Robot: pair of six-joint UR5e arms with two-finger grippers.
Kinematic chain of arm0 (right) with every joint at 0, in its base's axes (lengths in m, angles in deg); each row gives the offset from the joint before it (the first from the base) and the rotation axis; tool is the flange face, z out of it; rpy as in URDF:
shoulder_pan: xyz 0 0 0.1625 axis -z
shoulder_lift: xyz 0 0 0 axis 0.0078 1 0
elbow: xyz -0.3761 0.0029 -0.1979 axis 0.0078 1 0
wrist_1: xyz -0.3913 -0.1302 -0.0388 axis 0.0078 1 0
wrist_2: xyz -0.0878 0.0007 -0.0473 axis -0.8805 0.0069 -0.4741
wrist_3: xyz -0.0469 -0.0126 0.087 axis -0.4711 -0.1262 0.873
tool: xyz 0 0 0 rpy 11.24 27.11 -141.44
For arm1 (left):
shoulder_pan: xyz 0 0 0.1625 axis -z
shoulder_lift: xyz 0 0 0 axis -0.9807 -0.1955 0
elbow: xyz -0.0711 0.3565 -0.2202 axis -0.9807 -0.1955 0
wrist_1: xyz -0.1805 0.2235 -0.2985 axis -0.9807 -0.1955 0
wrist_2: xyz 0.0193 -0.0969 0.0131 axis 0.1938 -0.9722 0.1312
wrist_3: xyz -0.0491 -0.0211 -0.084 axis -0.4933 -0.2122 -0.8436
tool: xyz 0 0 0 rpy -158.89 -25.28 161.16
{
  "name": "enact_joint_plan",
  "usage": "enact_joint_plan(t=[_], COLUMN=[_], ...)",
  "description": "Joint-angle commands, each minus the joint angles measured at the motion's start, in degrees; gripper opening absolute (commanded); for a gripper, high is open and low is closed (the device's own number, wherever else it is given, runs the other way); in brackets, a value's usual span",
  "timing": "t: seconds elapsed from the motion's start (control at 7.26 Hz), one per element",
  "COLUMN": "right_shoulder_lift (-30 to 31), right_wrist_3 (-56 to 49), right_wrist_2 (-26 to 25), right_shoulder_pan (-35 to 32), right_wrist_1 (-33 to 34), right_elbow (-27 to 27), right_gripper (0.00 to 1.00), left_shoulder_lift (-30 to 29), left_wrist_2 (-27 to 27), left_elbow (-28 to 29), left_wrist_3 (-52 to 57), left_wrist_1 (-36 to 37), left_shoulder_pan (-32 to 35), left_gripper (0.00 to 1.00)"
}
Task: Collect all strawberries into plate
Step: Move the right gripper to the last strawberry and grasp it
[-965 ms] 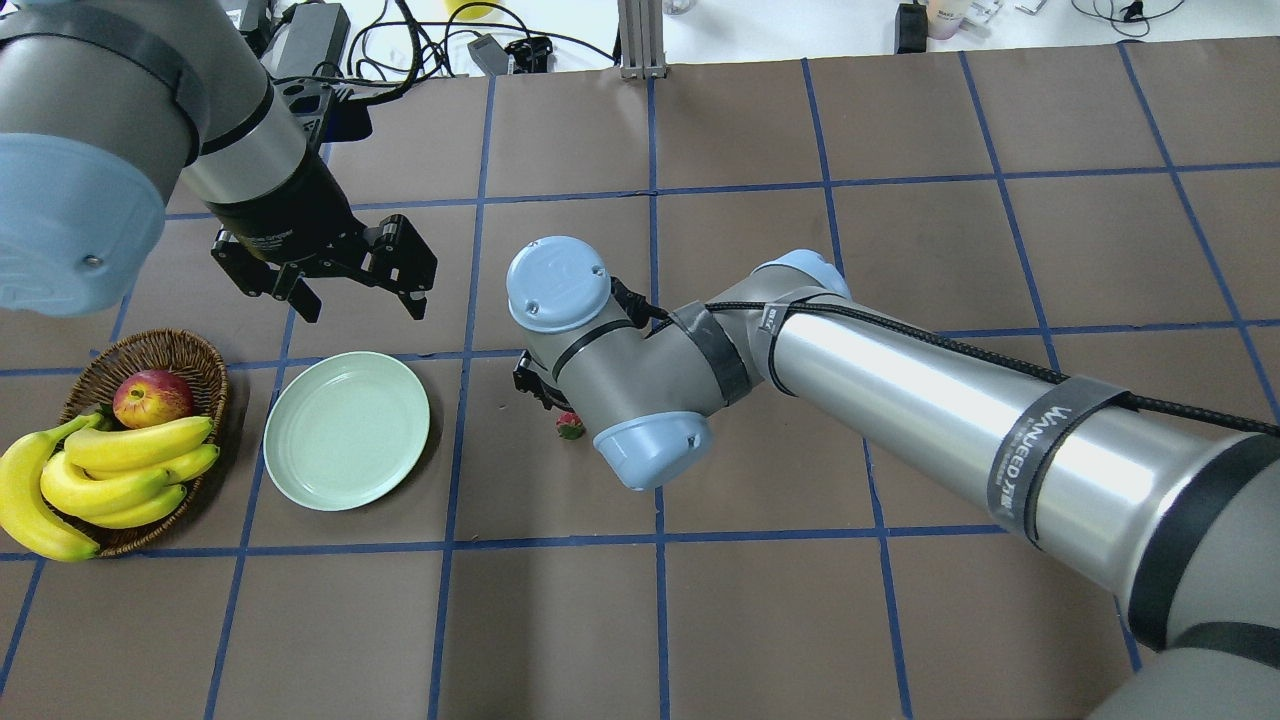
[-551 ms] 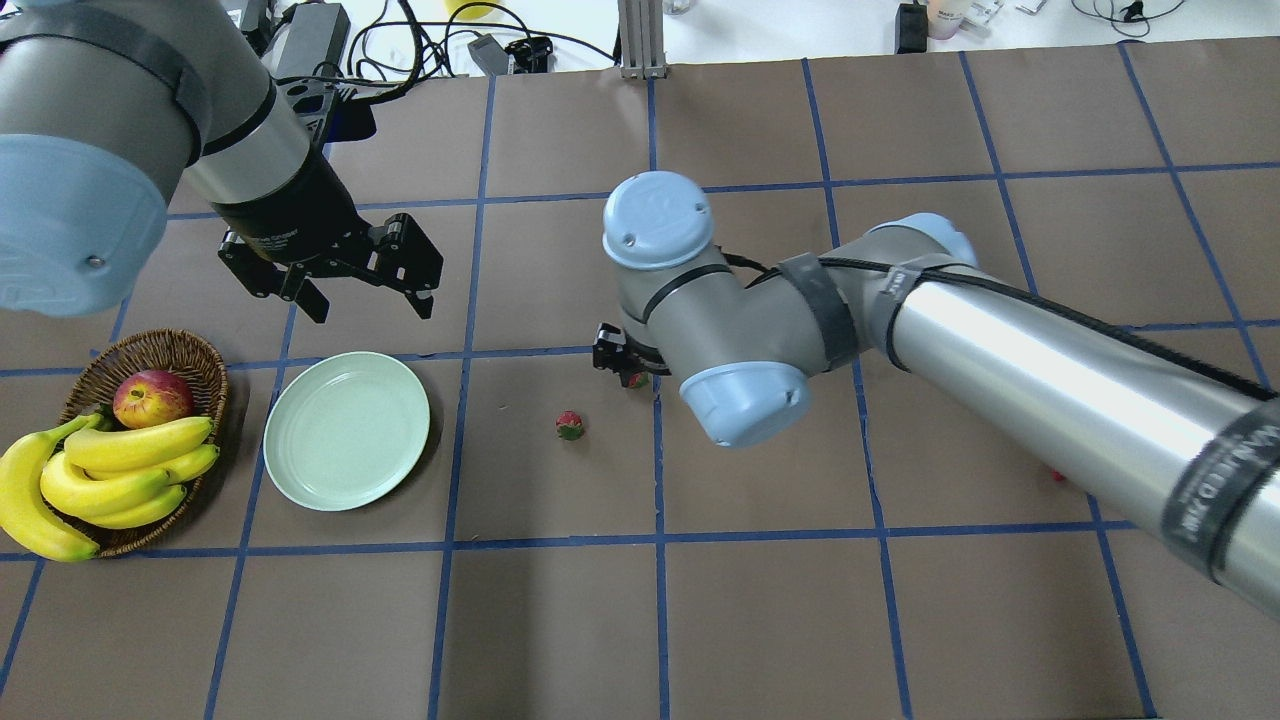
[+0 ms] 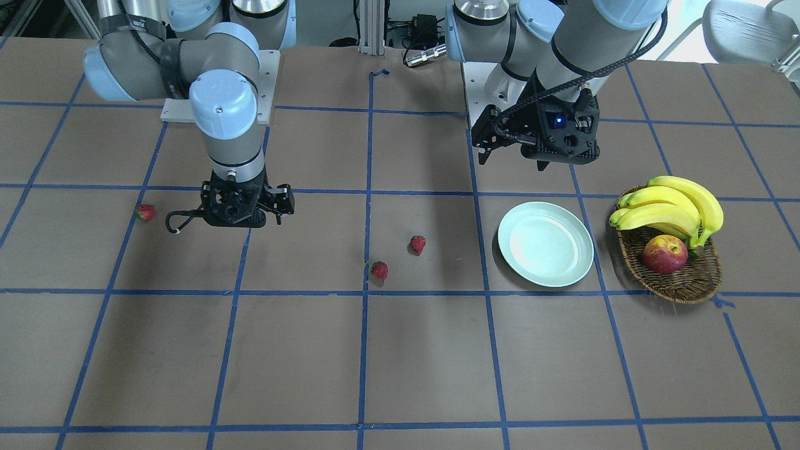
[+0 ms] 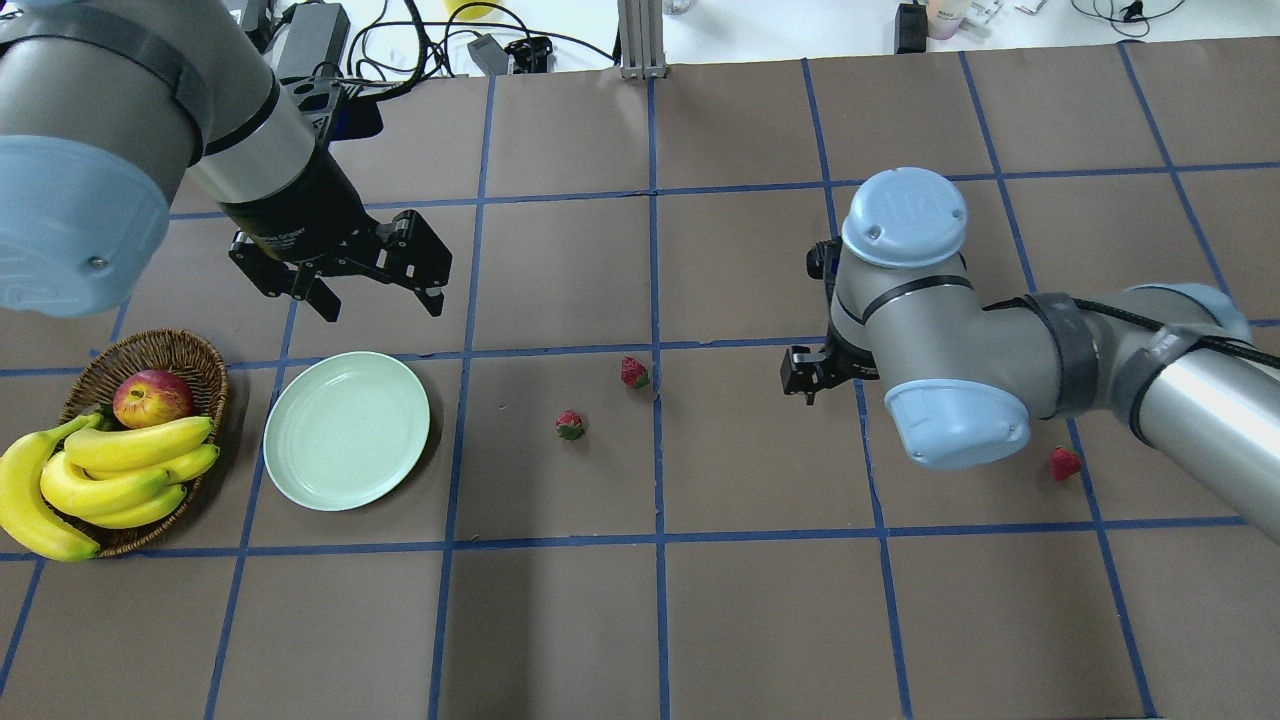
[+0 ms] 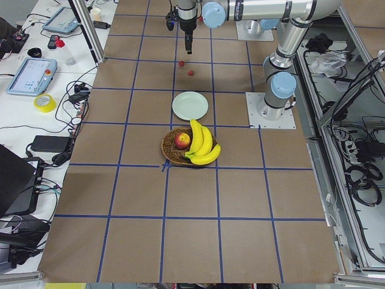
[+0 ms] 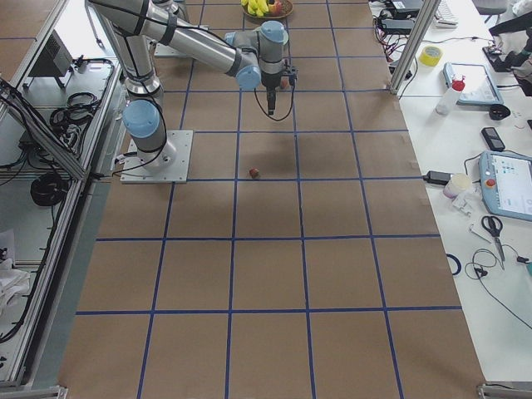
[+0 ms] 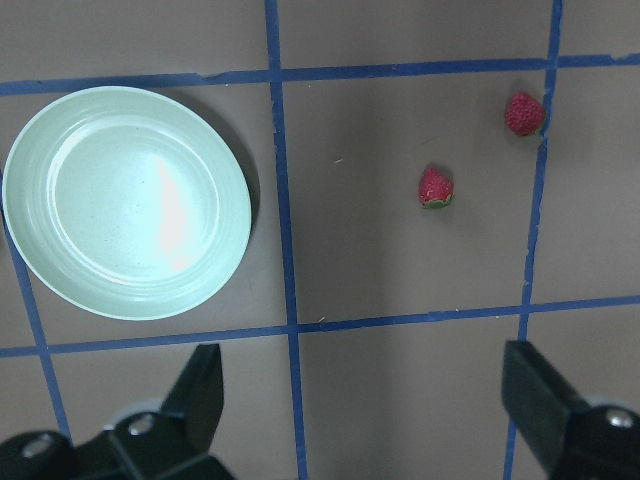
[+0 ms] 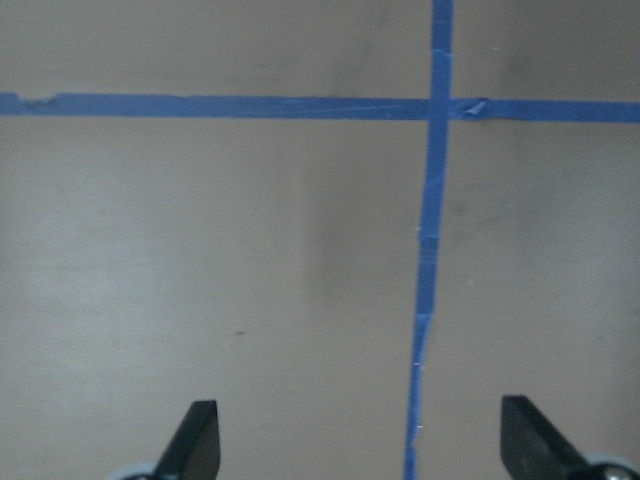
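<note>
Overhead exterior view: the round pale mint-green plate point(image 4: 346, 430) lies just beside the brown wicker basket point(image 4: 190, 350). The basket holds a red-yellow apple point(image 4: 152, 397) and a bunch of yellow bananas point(image 4: 120, 470).

All three small red strawberries lie on the brown table with blue tape lines point(image 4: 760, 620), outside the plate. One strawberry point(image 4: 570, 425) and a second point(image 4: 633, 372) are near each other, between the plate and the right gripper point(image 8: 355, 420). The third point(image 4: 1065, 463) is well apart, beside the right arm.

Both pincers are spread wide and hold nothing. The left gripper point(image 4: 382, 308) hangs above the table behind the plate. The right one hovers over a tape crossing.

White writing on the left wrist is too small to read. Black cables and a power adapter point(image 4: 310, 40) lie at the far edge.
</note>
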Motion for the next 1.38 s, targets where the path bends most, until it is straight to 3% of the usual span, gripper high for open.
enact_joint_plan(t=[0.0, 0.28, 0.55, 0.69, 1.24], right_shoulder_lift=[1.0, 1.0, 0.3, -0.1, -2.3], right_wrist_3=[-15.9, -31.3, -38.4, -38.2, -37.6], right_wrist_2=[0.5, 1.2, 4.8, 5.7, 4.3], right_shoulder_pan=[12.6, 24.2, 32.9, 33.4, 33.4], right_wrist_1=[5.1, 7.4, 7.1, 8.0, 8.1], right_elbow=[-4.9, -6.2, -8.4, -10.5, -11.1], right_gripper=[0.99, 0.99, 0.98, 0.98, 0.81], left_shoulder_lift=[-0.1, -0.1, -0.1, -0.1, -0.1], left_wrist_2=[0.0, -0.1, 0.0, 0.0, 0.0], left_elbow=[0.1, 0.1, 0.1, 0.1, 0.1], left_wrist_3=[0.0, 0.0, 0.1, 0.1, 0.1], left_wrist_1=[0.0, 0.0, 0.0, 0.0, 0.0], left_shoulder_pan=[0.0, 0.0, 0.0, 0.0, 0.0], left_gripper=[1.0, 1.0, 1.0, 1.0, 1.0])
